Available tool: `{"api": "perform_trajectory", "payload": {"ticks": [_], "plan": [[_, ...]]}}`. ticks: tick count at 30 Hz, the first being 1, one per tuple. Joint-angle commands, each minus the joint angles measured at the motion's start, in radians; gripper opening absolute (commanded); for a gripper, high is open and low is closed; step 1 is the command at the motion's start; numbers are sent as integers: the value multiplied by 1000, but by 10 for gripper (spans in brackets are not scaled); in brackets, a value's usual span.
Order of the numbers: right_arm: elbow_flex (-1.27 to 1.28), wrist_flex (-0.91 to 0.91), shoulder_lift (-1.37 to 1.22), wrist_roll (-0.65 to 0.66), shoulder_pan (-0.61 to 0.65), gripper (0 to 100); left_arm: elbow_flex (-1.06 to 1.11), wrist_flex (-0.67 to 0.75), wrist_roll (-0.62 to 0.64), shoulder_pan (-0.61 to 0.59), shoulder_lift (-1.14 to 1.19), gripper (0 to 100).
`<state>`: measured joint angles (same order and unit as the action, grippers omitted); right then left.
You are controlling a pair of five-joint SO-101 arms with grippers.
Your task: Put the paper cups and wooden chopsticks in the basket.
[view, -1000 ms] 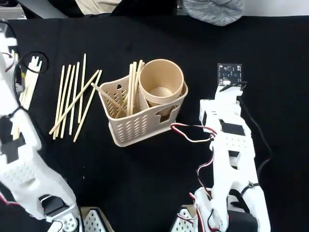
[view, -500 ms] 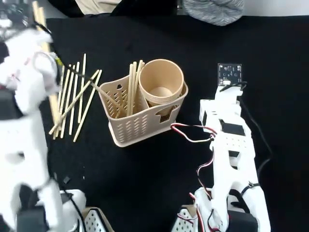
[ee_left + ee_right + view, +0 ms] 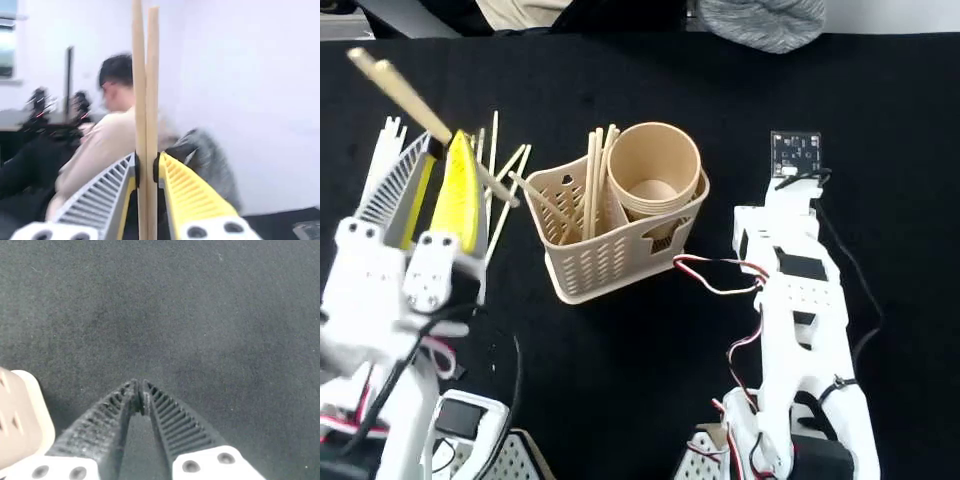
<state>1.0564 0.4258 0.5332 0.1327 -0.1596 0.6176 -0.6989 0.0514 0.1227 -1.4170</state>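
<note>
Left gripper up off the table, jaws nearly closed, pinching a pair of chopsticks side by side. The pair's long axis slants down toward the basket. Its lower end, seen from above, sits just beside the narrow compartment where other sticks already stand. Paper cups are nested in the wider compartment. Loose chopsticks lie beyond the left gripper. Right gripper closed, empty, low over the black cloth, farther from the work. White wall behind

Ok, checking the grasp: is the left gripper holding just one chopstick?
No, two chopsticks stand side by side, clamped between the left gripper's fingers.
</note>
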Motion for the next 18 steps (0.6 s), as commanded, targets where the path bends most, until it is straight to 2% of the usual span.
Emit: {"api": "perform_trajectory", "payload": {"ticks": [1, 6, 18], "plan": [[-10, -21, -1, 8, 11, 12, -41, 55, 28, 102, -18, 29], [-10, -21, 1, 8, 11, 12, -31, 49, 26, 165, 66, 29], [-10, -21, 4, 8, 9, 12, 82, 55, 21, 163, 285, 49]]}}
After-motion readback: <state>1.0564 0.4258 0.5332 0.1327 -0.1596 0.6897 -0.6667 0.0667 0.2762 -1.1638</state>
